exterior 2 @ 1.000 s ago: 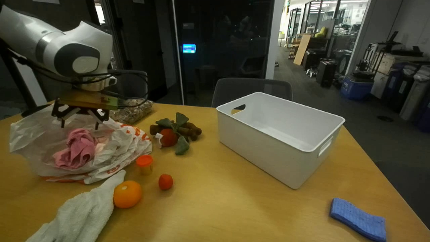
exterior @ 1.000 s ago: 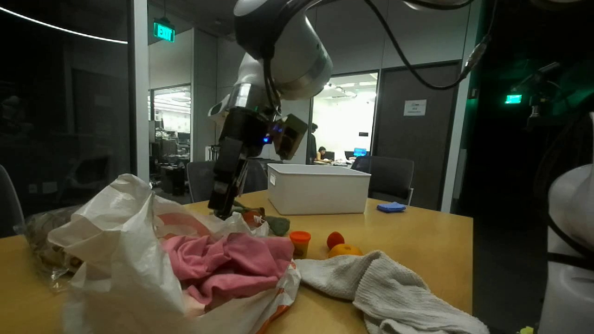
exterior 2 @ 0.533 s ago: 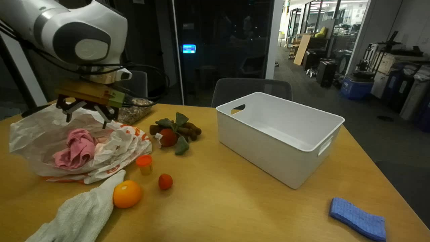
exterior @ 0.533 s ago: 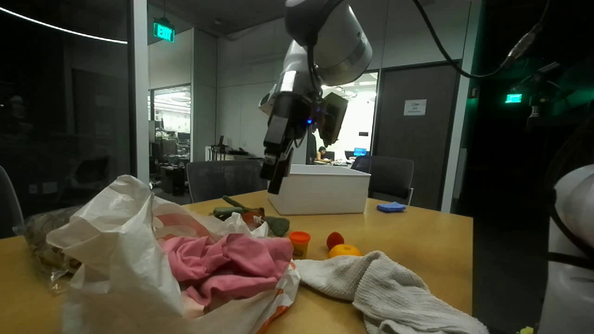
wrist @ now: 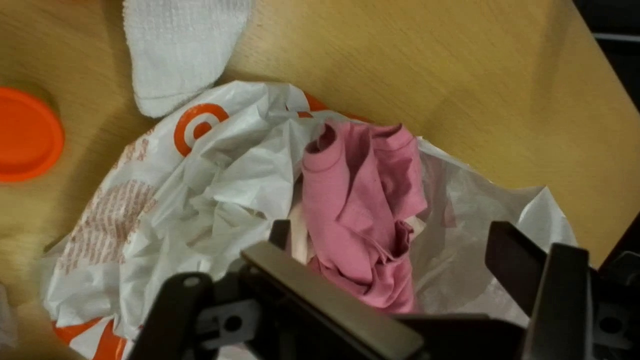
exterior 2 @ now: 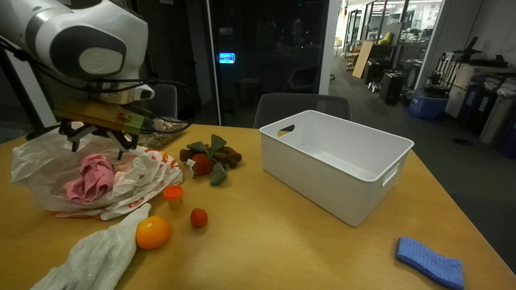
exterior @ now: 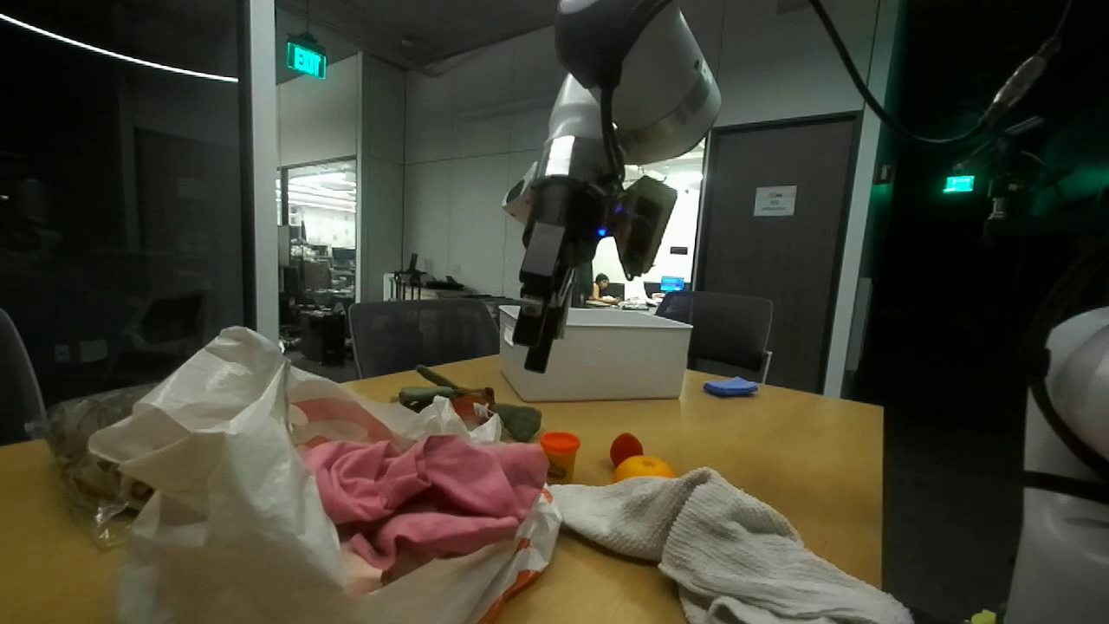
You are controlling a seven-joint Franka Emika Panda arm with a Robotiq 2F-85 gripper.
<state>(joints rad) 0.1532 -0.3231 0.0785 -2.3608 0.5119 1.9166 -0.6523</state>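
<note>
A black two-fingered robotic gripper hangs above a light-brown wooden table, its fingers spread wide apart. In the wrist view, a crumpled pink cloth shows between them, lying in the open mouth of a white plastic shopping bag printed with an orange-red bullseye. In an exterior view, the shopping bag fills the left of the table, with a clear plastic bag of brownish contents on its far side. At near left a pale, nubby towel stretches from beside it, a round orange fruit against the towel's right edge. A small round red object sits right of the fruit; a small cylindrical jar with an orange lid stands just right of the shopping bag. Farther back lies a cluster of brown, green and red pieces. A white rectangular plastic bin stands to the right, a flat blue sponge at near right.
</note>
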